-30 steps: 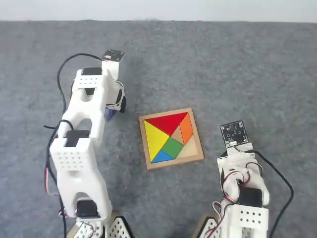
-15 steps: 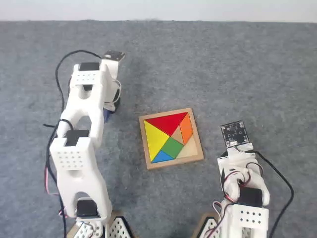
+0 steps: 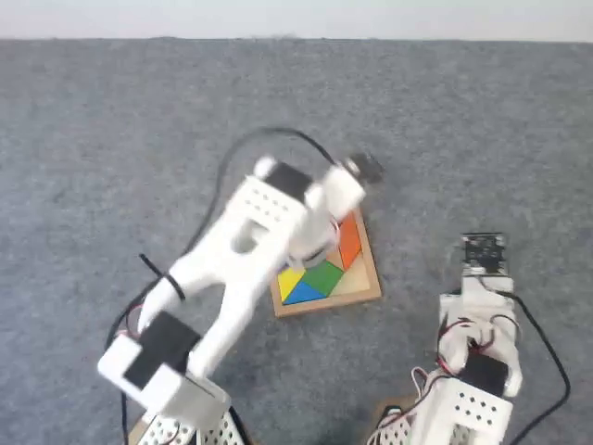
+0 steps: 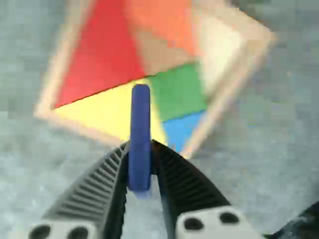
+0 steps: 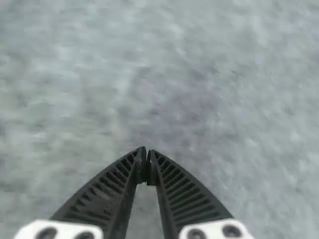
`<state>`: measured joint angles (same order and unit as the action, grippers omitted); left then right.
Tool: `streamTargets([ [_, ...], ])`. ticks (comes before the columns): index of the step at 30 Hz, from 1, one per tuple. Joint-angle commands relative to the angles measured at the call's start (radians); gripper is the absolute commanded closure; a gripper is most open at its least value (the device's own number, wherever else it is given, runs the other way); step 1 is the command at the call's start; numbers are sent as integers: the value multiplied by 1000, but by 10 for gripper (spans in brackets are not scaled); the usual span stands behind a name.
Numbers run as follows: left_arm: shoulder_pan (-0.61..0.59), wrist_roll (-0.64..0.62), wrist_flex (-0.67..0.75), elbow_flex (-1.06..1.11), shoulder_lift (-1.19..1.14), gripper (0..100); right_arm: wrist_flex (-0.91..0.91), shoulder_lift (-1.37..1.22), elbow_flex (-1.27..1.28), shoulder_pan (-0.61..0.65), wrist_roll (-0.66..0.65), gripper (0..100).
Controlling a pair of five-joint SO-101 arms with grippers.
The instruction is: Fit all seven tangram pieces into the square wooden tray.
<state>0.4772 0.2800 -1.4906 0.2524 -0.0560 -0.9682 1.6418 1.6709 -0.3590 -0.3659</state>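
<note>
high cam overhead; l wrist close over shared tray (image 4: 251, 56); r wrist near table (image 5: 159, 74).

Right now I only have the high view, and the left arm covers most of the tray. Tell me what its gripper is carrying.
Observer: The left gripper is shut on a dark blue piece, as its wrist view shows.
Operator: Give me the piece's attitude.
Observer: It stands on edge in the grip, with the tray beyond its tip.
Operator: Now report the right gripper.
Observer: The right gripper is shut on nothing, over the grey carpet.
</note>
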Motion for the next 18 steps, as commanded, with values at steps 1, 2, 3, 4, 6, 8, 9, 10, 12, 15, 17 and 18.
streamTargets([
  [1,69,23,109,64,63,991,-7,13,17,-93,-9,991],
  [2,84,20,138,73,51,991,-7,13,17,-94,-9,991],
  [3,98,17,160,74,35,991,-7,13,18,-84,-9,991],
  [4,109,11,181,71,18,991,-8,13,18,-68,-8,991],
  [6,120,-55,224,54,-17,991,-22,13,18,-42,-8,991],
  [8,120,-173,262,24,-63,991,-31,13,18,-30,-9,991],
  [9,120,-221,269,1,-89,991,-31,13,18,-30,-9,991],
  [10,121,-255,270,-21,-117,991,-31,13,18,-30,-9,991],
  [12,123,-311,276,-61,-172,991,-31,13,18,-30,-9,991],
  [15,115,-387,270,-137,-238,991,-31,13,18,-28,-9,991],
  [17,115,-423,261,-177,-264,990,-31,13,18,-27,-9,991],
  [18,115,-450,258,-189,-273,990,-31,13,18,-27,-9,991],
])
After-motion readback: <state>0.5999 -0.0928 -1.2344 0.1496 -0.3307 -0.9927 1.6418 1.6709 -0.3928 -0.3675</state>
